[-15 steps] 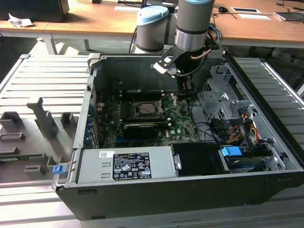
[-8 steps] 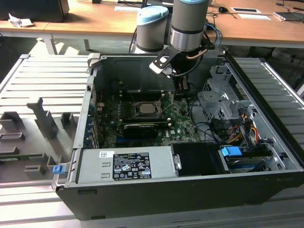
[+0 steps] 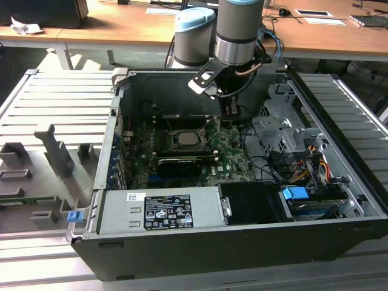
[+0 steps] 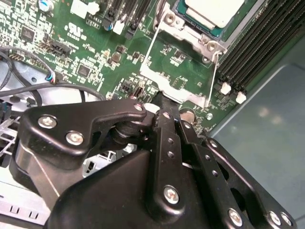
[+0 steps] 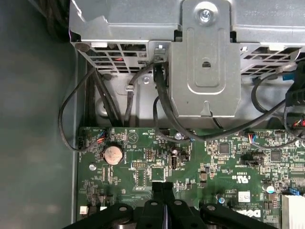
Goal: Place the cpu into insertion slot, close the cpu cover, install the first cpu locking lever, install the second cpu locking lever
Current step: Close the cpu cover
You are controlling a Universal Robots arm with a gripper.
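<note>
One thin silvery cpu cover (image 4: 178,91) (square frame) by closed black fingers (image 4: 167,125)

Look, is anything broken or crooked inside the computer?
Nothing looks broken or spilled. The cpu sits flat in the insertion slot. The cpu cover lies flipped open beside it, not yet closed, with the shut gripper at its edge.

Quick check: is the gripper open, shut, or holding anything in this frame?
Gripper: shut, fingers pressed together, with the tip at the edge of the open cpu cover. Whether it pinches that edge cannot be told.
</note>
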